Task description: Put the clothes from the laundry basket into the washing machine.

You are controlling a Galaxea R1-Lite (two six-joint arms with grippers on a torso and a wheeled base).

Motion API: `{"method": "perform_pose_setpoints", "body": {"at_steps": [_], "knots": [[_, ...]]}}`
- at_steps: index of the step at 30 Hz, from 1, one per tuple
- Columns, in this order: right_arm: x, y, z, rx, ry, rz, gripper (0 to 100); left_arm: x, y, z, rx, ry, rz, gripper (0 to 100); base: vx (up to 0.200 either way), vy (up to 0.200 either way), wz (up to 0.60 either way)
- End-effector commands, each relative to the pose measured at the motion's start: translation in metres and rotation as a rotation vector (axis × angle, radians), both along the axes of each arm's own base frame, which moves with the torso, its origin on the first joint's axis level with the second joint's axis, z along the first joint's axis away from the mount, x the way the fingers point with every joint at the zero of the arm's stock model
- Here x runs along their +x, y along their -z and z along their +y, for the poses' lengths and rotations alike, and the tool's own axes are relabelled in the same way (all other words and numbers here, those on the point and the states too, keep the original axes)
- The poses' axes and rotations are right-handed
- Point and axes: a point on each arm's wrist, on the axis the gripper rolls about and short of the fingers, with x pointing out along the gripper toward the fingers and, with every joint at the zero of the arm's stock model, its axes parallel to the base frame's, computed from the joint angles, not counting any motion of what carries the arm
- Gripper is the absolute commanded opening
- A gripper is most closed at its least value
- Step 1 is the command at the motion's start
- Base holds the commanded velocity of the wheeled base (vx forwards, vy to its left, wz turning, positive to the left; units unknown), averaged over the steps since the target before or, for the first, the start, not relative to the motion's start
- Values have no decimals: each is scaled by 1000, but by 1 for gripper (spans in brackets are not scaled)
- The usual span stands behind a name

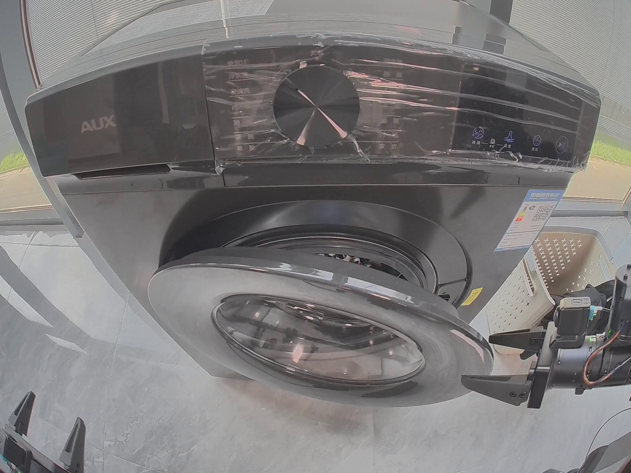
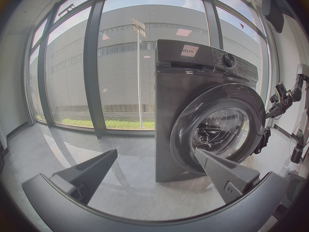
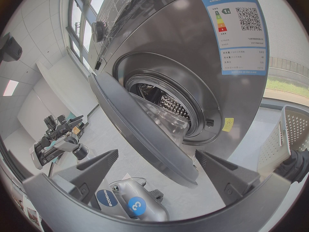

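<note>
A dark grey front-loading washing machine [image 1: 315, 185] stands before me, its round glass door [image 1: 319, 326] swung partly open toward me. The drum [image 3: 161, 100] behind it looks empty. A white perforated laundry basket [image 1: 559, 264] stands at the machine's right side, with a dark garment [image 3: 296, 165] hanging over its rim. My right gripper [image 1: 493, 362] is open beside the door's free edge, one finger on each side of that edge in the right wrist view [image 3: 157, 158]. My left gripper [image 1: 49, 422] is open, low at the left, away from the machine.
Grey polished floor [image 1: 98, 336] spreads to the left of the machine and in front of it. Tall windows [image 2: 80, 65] rise behind and beside the machine. The open door juts out into the space between my arms.
</note>
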Motion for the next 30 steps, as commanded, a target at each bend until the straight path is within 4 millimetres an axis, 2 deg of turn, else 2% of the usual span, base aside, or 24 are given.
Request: {"method": "perform_pose_setpoints", "body": {"at_steps": [1,4,8,16,19,23,24,30], "knots": [[12,-5,7,2,-3,-3,100,0,5,0,0,0,-2,100,-200,0,0],[15,-1,11,-8,-15,17,100,0,4,0,-1,0,-3,100,-200,0,0],[13,3,14,-18,-35,35,100,0,4,0,-3,0,-3,100,0,0,0],[-5,5,6,-6,-49,21,100,0,4,0,0,0,-3,100,0,0,0],[-1,0,7,2,-38,9,100,0,4,0,0,0,-3,100,0,0,0],[5,-2,7,3,-26,2,100,0,4,0,0,0,-3,100,-200,0,0],[17,0,11,-10,-11,26,100,0,4,0,0,0,-3,100,-200,0,0],[26,7,20,-24,-30,57,100,0,4,0,-3,0,-3,100,-33,0,0]]}}
